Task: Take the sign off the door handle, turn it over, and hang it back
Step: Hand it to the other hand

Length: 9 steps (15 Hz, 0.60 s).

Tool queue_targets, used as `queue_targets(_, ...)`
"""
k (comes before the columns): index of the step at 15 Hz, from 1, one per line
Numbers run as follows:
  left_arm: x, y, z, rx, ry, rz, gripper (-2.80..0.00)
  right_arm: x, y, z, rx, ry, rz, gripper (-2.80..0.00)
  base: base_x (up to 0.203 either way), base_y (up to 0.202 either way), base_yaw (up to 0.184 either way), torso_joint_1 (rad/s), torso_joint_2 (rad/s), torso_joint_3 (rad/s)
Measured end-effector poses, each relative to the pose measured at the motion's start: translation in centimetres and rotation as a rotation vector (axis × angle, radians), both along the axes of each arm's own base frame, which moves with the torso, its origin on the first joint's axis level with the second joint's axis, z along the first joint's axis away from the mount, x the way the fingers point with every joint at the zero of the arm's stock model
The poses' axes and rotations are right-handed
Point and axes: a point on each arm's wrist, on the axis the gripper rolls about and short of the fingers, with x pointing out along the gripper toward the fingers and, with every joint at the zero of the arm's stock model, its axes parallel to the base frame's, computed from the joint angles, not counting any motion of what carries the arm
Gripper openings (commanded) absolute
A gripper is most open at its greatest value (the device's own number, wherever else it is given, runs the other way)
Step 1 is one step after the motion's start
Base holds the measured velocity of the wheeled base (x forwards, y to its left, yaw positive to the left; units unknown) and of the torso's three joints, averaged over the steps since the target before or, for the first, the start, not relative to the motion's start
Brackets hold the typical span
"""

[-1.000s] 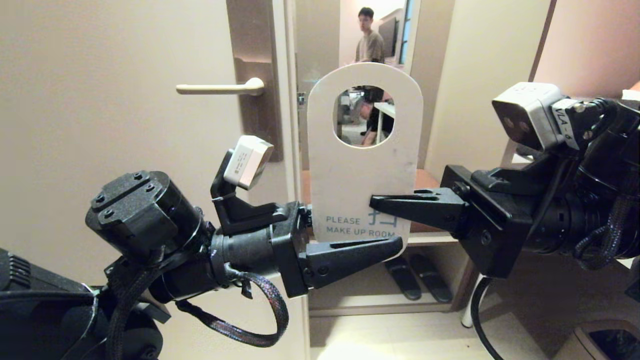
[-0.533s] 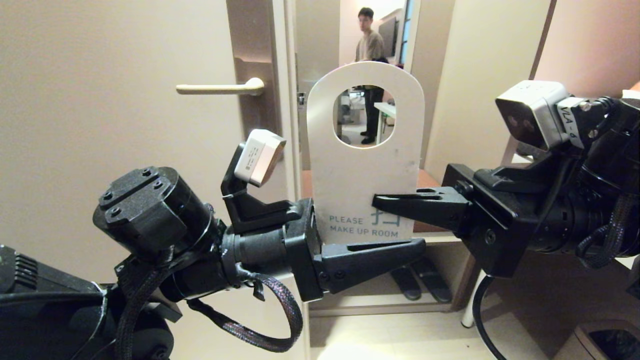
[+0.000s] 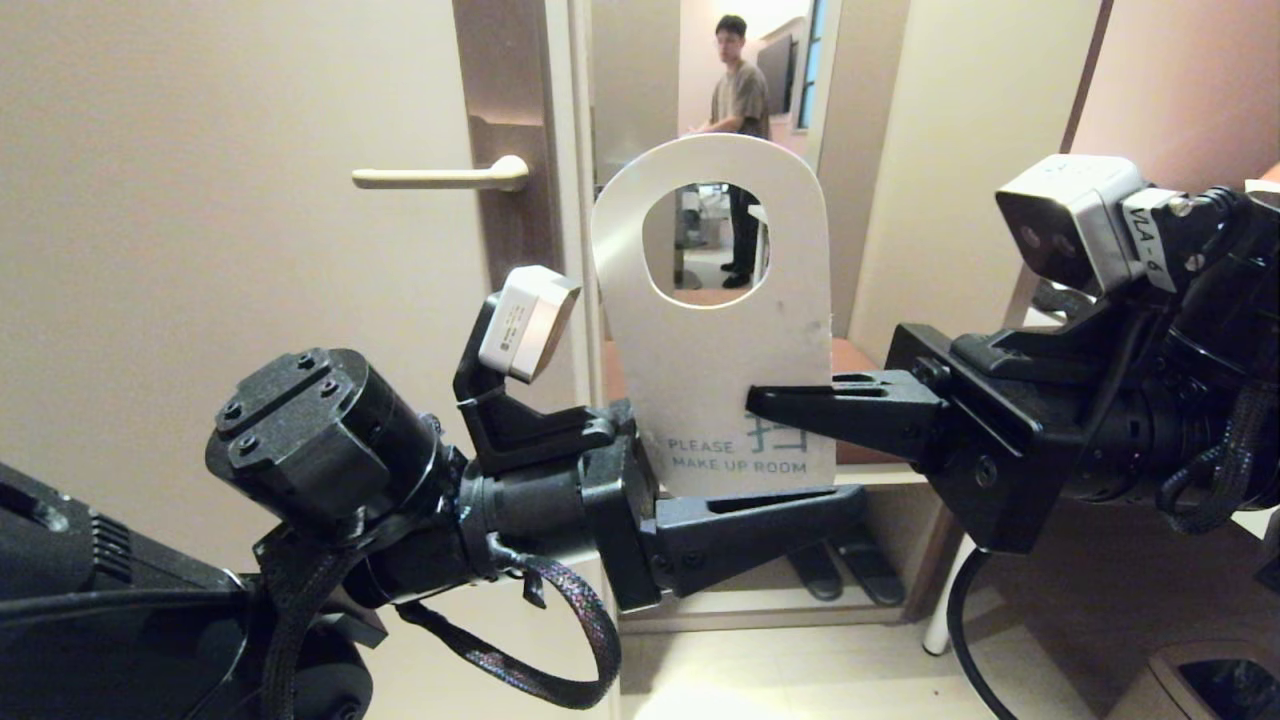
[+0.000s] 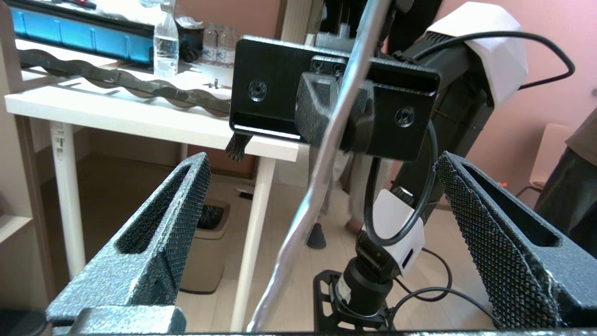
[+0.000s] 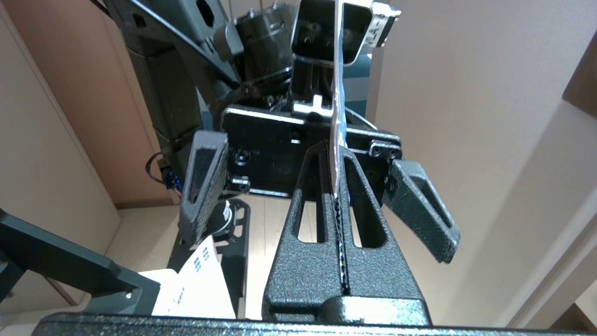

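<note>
The sign is pinched upright by the right gripper; the left gripper is spread around its lower edge.

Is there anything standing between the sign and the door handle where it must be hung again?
Nothing visible does. The sign, held by the right pincer, is beside the door's edge; the door handle is bare. The open left pincer sits lower, around the sign's bottom edge.
</note>
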Motion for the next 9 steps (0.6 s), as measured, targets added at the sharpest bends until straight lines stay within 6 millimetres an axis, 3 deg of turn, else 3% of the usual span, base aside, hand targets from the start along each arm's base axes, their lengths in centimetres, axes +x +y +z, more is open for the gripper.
queue_targets(9, 1.6, 1.0, -0.7, 0.006, 0.067, 0.045, 0.00, -0.4, -0.4, -0.4, -0.007, 0.013, -0.005, -2.80, 0.000, 0.000, 0.000, 0.000, 0.00, 0.000)
